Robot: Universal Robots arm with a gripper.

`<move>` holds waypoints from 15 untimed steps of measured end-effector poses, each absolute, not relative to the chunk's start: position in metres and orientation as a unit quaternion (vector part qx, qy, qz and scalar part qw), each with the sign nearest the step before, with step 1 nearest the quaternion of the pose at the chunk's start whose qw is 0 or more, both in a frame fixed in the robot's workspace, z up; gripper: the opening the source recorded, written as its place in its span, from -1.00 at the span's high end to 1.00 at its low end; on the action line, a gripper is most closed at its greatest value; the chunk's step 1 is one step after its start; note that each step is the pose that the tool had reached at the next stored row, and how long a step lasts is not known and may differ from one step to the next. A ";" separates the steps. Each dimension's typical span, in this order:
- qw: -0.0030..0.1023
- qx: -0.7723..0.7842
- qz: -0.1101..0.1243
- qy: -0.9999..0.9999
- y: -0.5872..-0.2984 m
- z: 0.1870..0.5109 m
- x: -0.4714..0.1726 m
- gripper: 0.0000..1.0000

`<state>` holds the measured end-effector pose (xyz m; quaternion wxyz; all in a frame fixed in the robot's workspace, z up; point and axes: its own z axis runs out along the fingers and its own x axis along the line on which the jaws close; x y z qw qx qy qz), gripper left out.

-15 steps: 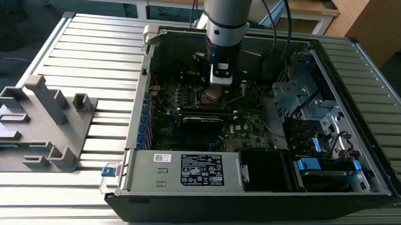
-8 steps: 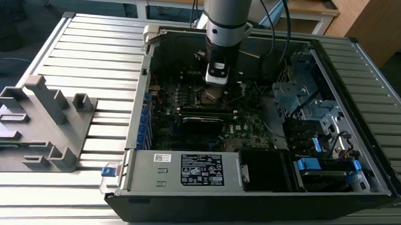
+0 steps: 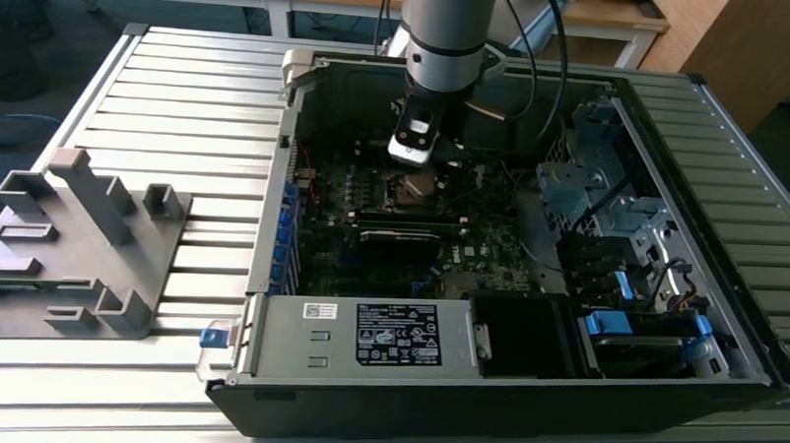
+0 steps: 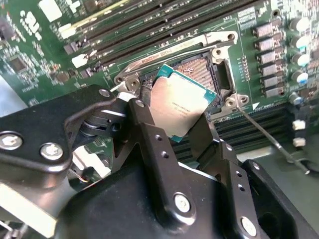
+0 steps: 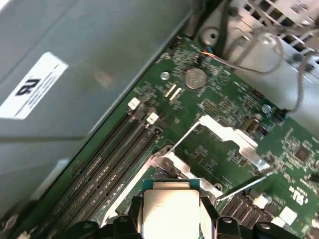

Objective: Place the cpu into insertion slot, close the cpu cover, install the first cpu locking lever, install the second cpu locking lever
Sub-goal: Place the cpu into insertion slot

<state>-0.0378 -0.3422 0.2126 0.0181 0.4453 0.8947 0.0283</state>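
Cpu (image 4: 180, 105) aslant in hand (image 4: 174, 118) over insertion slot (image 4: 200, 68)

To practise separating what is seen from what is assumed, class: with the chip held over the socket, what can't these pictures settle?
Second wrist view: the cpu, held in the gripper, covers much of the insertion slot; whether they touch cannot be told.
First wrist view: the picture's edge cuts off part of the cpu.
Exterior view: the cpu shows below the gripper.
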 end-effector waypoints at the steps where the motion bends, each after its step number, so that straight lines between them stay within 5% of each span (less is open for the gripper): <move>1: 0.018 0.453 0.028 0.891 -0.342 0.213 -0.038 -0.08; 15: 0.022 0.563 0.026 0.826 -0.342 0.212 -0.038 -0.08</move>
